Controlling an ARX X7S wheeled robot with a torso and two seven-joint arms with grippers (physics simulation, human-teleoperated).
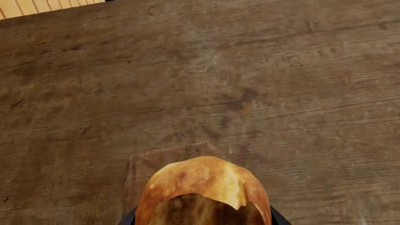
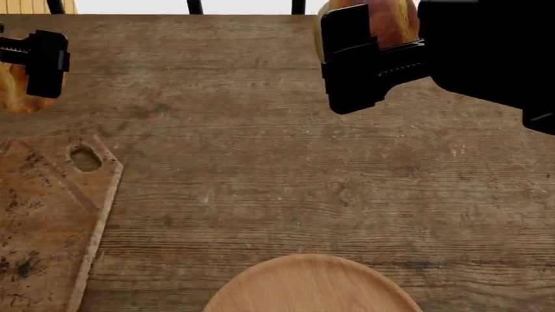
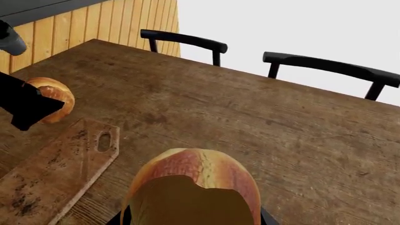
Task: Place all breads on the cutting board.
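Note:
My left gripper (image 2: 35, 62) is shut on a golden-brown bread (image 1: 203, 187), held above the table just beyond the far end of the cutting board (image 2: 43, 214). That bread also shows in the right wrist view as a round roll (image 3: 53, 96). My right gripper (image 2: 373, 62) is shut on a red-and-yellow apple (image 3: 194, 187), raised high over the table's far right part; its top shows as an apple (image 2: 390, 19) behind the fingers. The worn reddish-brown board, with an oval hole (image 2: 85, 158), lies flat at the near left and carries no bread.
A round light wooden plate (image 2: 312, 286) lies at the near edge, right of the board. Two black chairs (image 3: 184, 42) (image 3: 331, 68) stand behind the table's far edge. A wood-panelled wall (image 3: 93, 28) runs along the left side.

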